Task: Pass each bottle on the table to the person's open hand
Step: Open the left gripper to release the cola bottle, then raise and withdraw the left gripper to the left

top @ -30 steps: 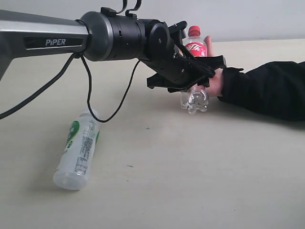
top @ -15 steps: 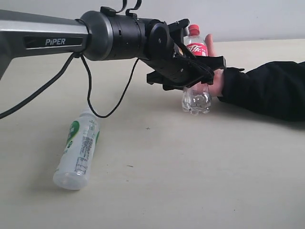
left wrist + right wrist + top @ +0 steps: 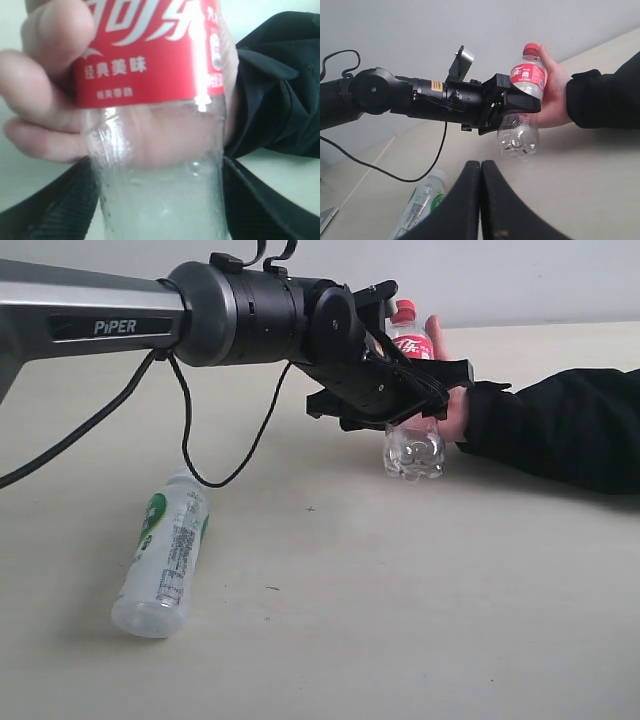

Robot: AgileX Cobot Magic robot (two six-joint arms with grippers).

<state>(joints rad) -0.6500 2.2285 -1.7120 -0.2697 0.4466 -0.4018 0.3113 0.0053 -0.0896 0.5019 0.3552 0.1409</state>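
Over the last second the red-labelled bottle [image 3: 412,450] has hardly moved between the jaws of the left tool [image 3: 420,392]. The person's open hand [image 3: 555,95], just beyond the tool's tips, now curls round the label. We judge this handover almost done, with only the release left. The left arm reaches out level, its tool pinching the bottle below the label. The right tool [image 3: 480,200] is pressed together, idle. The white-green bottle [image 3: 160,560] lies on the tabletop [image 3: 400,620], nearer the exterior camera than the left tool.
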